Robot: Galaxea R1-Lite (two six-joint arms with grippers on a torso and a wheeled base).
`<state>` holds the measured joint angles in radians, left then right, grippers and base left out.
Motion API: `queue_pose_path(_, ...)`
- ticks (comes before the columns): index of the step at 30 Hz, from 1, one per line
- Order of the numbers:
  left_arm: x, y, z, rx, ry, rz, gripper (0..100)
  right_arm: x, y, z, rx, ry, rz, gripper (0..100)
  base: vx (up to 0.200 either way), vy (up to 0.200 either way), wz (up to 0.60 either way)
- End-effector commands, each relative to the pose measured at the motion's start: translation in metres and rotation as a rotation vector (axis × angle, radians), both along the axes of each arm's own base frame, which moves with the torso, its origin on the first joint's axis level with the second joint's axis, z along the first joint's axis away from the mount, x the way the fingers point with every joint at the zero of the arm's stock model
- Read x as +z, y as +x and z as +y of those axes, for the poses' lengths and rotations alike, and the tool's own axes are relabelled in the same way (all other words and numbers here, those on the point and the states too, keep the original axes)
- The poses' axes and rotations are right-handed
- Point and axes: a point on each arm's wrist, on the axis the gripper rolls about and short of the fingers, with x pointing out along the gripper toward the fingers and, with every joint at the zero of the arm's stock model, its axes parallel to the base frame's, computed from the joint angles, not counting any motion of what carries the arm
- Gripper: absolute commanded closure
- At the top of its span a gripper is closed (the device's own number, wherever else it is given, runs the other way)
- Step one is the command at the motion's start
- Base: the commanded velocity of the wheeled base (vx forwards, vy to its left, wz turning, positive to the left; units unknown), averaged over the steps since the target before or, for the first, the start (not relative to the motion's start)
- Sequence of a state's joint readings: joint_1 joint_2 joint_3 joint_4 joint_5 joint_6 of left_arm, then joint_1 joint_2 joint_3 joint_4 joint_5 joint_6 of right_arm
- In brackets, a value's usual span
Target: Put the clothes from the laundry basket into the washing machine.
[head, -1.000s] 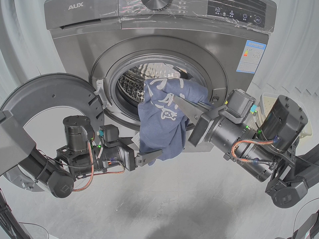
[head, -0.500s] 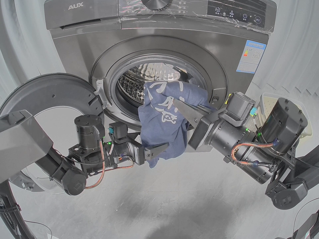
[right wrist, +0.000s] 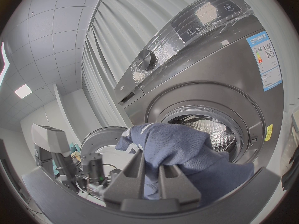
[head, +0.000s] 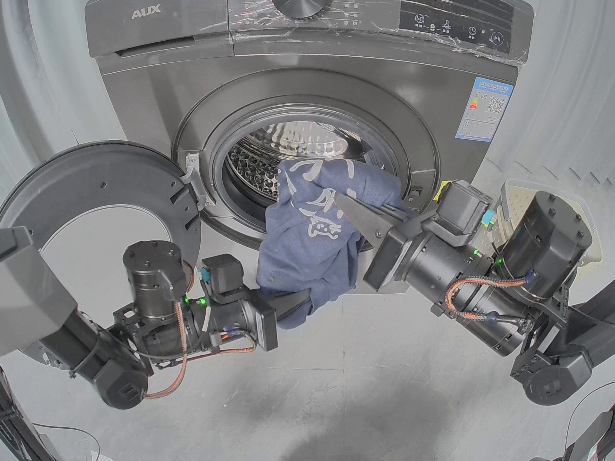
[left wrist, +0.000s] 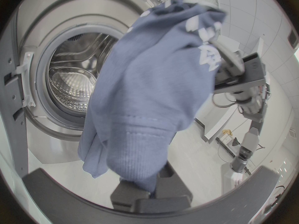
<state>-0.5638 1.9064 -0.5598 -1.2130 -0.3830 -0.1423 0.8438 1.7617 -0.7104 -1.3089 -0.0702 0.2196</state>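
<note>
Loading is the step in hand, judging from how things lie. The grey metal front-loading washing machine (head: 307,91) stands with its round grey door (head: 96,187) swung wide to the robot's left. What shows of its shiny perforated steel drum (head: 259,161) holds no clothes. The dark blue cotton garment with white print (head: 314,225) hangs before the porthole, its lower part drooping outside and off the floor. Whether its top fold has crossed the rim is hard to tell from these angles.

A pale slotted plastic laundry basket (head: 512,200) sits at the machine's right, behind the right arm.

The right gripper (head: 349,203) is at the mouth of the opening, its jaws closed on the upper bunch of the cloth. The left gripper (head: 298,301) is lower, in front of the machine, its jaws pinched on the ribbed hem.

The next move probably calls for the right gripper to let go of its bunch. The left would keep its hold on the hem.

The lower lip of the porthole stands in the way, since the hanging tail could snag or drape on it. The two arms are also close together at a narrow opening, with the door hinge near the left one.
</note>
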Motion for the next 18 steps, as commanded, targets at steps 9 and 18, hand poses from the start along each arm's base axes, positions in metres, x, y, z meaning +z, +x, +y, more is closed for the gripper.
queue_pose_path(9, 0.033, -0.083, 0.041, -0.045, -0.048, -0.097, 100, -0.030, 0.000, -0.003, -0.003, -0.085, 0.077, 100, 0.000, 0.000, 0.00)
queue_pose_path(18, 0.066, -0.095, 0.051, -0.047, -0.185, -0.195, 100, -0.071, -0.011, -0.011, 0.012, -0.218, 0.194, 0, 0.000, 0.000, 0.00)
